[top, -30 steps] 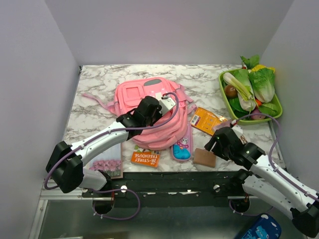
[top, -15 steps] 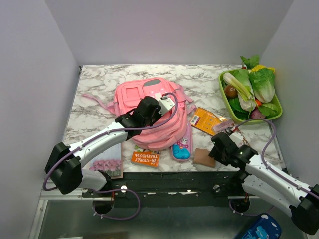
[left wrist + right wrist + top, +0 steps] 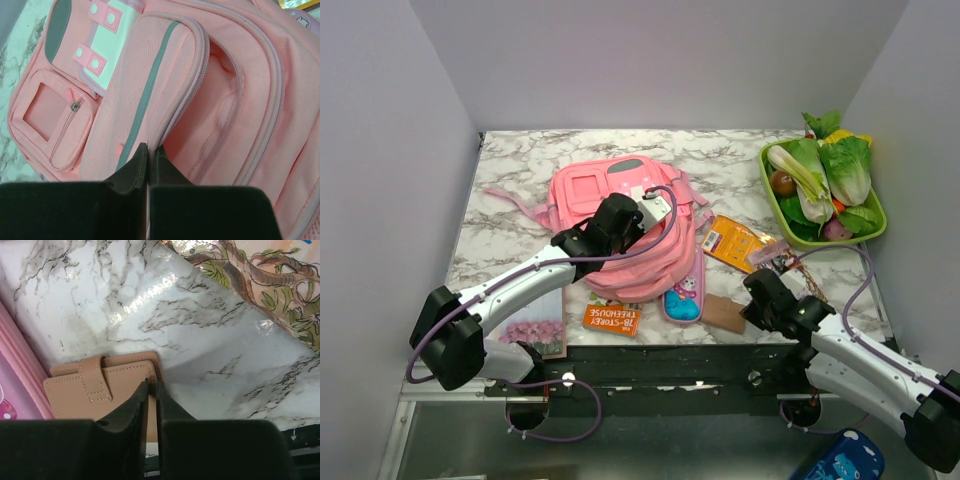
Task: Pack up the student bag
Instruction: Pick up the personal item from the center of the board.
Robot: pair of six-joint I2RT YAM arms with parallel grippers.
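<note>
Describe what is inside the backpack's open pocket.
The open pocket of the student bag shows only pink lining, no items. The left claw pinches its rim. The pocket's depths are covered by fabric folds.

Wallet [image 3: 75,390] half hidden behind right gripper [image 3: 150,384] — student bag [image 3: 200,100] cut off at edges

We are seeing a pink student bag [image 3: 585,190] with grey-green panels, a tan wallet [image 3: 75,395], a grey-veined white marble table [image 3: 520,160], a lime-green tray [image 3: 766,178].
</note>
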